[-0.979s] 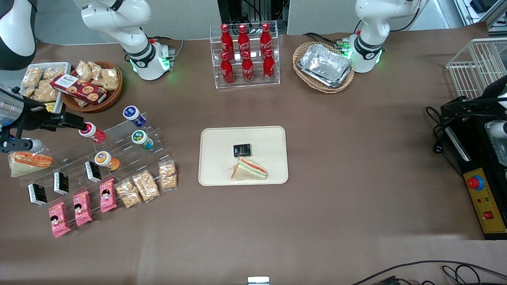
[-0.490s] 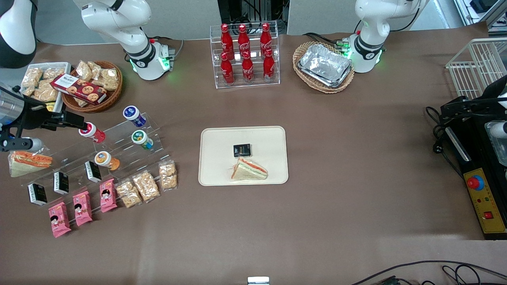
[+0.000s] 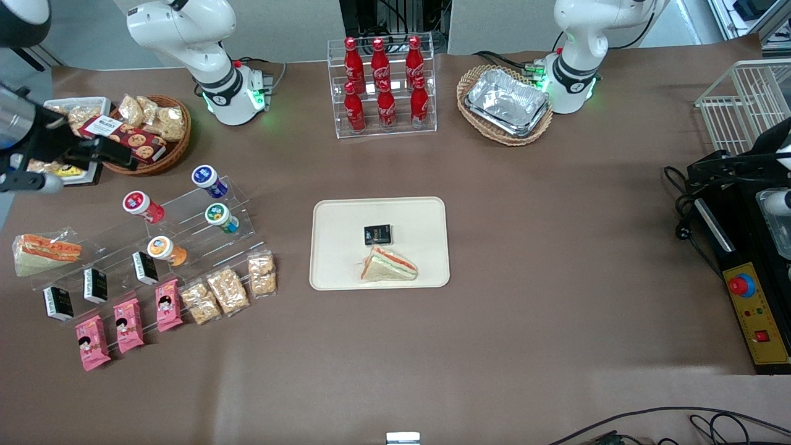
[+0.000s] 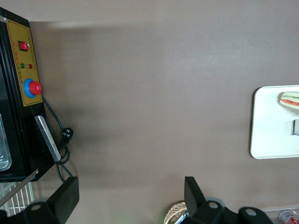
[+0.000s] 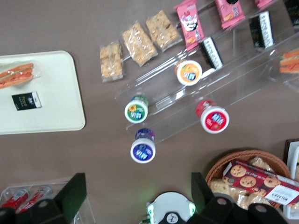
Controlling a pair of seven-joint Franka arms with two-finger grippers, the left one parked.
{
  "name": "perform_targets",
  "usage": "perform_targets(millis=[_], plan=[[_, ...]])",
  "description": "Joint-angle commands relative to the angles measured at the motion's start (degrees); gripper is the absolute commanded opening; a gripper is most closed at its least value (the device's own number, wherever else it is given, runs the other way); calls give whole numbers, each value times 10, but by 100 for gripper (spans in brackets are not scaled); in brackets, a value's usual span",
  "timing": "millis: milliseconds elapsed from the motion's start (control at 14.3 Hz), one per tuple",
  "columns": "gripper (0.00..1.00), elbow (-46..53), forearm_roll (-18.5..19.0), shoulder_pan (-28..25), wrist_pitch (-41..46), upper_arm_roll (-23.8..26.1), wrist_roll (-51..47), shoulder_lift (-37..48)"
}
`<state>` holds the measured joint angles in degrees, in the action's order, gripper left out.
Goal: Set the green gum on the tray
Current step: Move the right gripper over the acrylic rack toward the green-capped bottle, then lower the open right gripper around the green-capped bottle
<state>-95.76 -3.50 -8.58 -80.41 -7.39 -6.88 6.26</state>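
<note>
Hand [image 3: 120,162] spread, empty, above cookie basket [image 3: 148,133]; green gum [image 3: 221,217] untouched on rack; risk: grabbing neighbouring blue bottle [image 3: 209,181] instead.

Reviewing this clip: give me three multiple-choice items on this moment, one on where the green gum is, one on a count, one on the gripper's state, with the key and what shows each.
1. Where is the green gum?
A. on the clear stepped rack
B. on the tray
C. in the wicker basket

2. How many things lie on the tray?
A. none
B. two
C. four

3. What is the gripper doing?
A. shut on the green gum
B. open and empty, over the cookie basket
C. shut on the sandwich

Key: 1 A, the gum rests on the clear stepped rack among the other bottles. 2 B, only a black packet and a sandwich are there. 3 B, the wrist view shows the fingers spread with nothing between.
</note>
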Motion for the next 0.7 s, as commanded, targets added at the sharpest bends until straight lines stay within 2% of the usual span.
perform_targets(millis=[0,210,629], plan=[[100,-137,0,-5,-80,35,-43,87],[100,-227,1,-5,-166,75,-74,122],[100,-349,2,-4,-310,75,-67,113]])
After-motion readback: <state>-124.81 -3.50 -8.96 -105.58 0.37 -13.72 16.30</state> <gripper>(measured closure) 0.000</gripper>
